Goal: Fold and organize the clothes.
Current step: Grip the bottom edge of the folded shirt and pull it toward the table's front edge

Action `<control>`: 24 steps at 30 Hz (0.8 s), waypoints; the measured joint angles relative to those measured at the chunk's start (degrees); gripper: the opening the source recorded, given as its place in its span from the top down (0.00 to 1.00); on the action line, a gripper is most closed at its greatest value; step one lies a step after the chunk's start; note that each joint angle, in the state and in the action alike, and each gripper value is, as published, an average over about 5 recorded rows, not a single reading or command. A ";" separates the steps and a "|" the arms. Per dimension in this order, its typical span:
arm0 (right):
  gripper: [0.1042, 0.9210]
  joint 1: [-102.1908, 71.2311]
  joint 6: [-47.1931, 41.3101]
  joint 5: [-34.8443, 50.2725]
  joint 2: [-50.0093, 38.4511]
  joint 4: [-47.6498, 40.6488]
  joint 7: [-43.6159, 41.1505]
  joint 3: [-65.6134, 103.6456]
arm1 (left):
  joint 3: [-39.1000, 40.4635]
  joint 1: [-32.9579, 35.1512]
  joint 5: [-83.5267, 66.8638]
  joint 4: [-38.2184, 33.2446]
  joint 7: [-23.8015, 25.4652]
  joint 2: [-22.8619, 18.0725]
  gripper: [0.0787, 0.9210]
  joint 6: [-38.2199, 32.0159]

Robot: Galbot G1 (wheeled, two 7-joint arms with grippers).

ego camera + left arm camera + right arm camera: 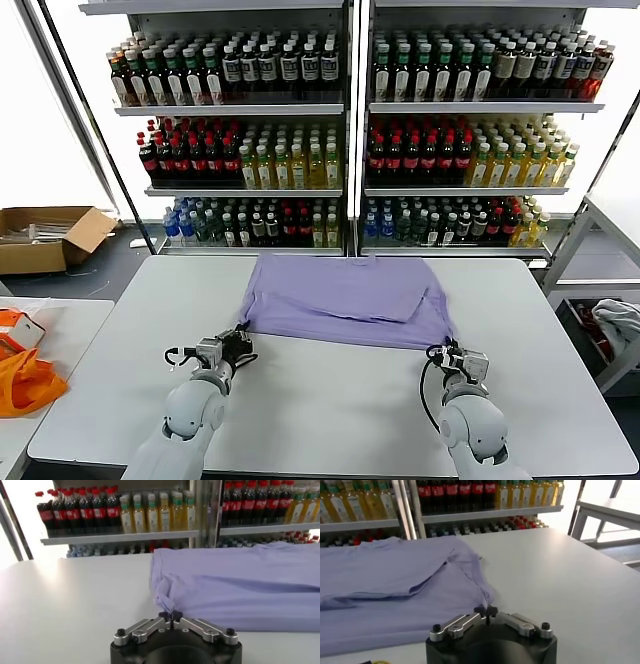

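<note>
Lavender T-shirt [345, 300] lay sleeves-in at bench [330, 410] 12 o'clock. Left end effector [170, 615] and right end effector [485, 611] pinched hem corners; body fold pending.

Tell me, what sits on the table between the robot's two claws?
The lavender T-shirt lies there. In the head view, its hem stretches across the table between the left gripper and right gripper; each is pinching a near corner of the lavender T-shirt.
</note>
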 measured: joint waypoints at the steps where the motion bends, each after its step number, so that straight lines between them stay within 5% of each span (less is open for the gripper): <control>1: 0.99 -0.43 -0.02 0.00 0.00 0.70 0.15 0.11 | 0.00 0.39 0.01 -0.57 -0.11 0.16 0.99 0.03; 11: 0.99 -8.39 0.29 -0.43 -0.65 10.50 0.92 1.44 | -1.01 7.32 0.54 -10.67 -1.56 1.79 0.99 0.02; 24: 0.99 -25.49 3.12 -2.27 -3.10 21.90 2.67 2.78 | -3.48 25.99 2.83 -28.12 -1.79 3.08 0.99 -1.86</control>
